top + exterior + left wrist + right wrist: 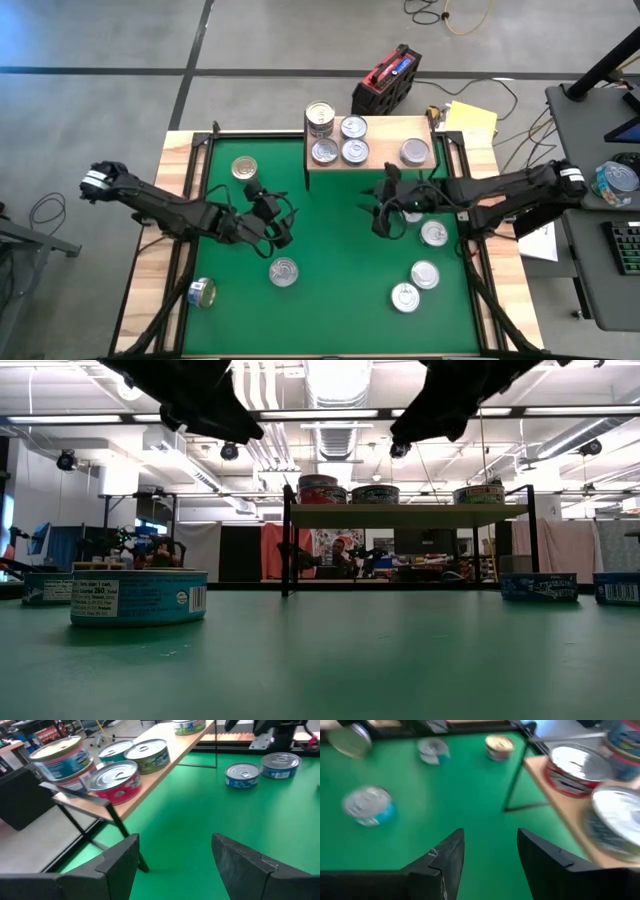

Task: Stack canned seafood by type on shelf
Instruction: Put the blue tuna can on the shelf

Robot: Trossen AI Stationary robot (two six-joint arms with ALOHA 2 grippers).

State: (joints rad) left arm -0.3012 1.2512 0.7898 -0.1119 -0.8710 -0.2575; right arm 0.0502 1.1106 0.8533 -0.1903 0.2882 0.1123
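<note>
Hovering empty, both grippers' fingers (240,865) gape apart.

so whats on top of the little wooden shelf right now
Six cans show on the shelf: a stack of two at its left end, three silver-topped cans clustered beside it, and a lone can at the right.

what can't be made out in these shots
- Can labels on the shelf: high view shows only lids, too small to read.
- Shelf cans in right wrist view: motion blurred.
- Both arms in low view: cut off by the top edge.
- Stacked cans: the lower can is mostly covered by the upper.
</note>
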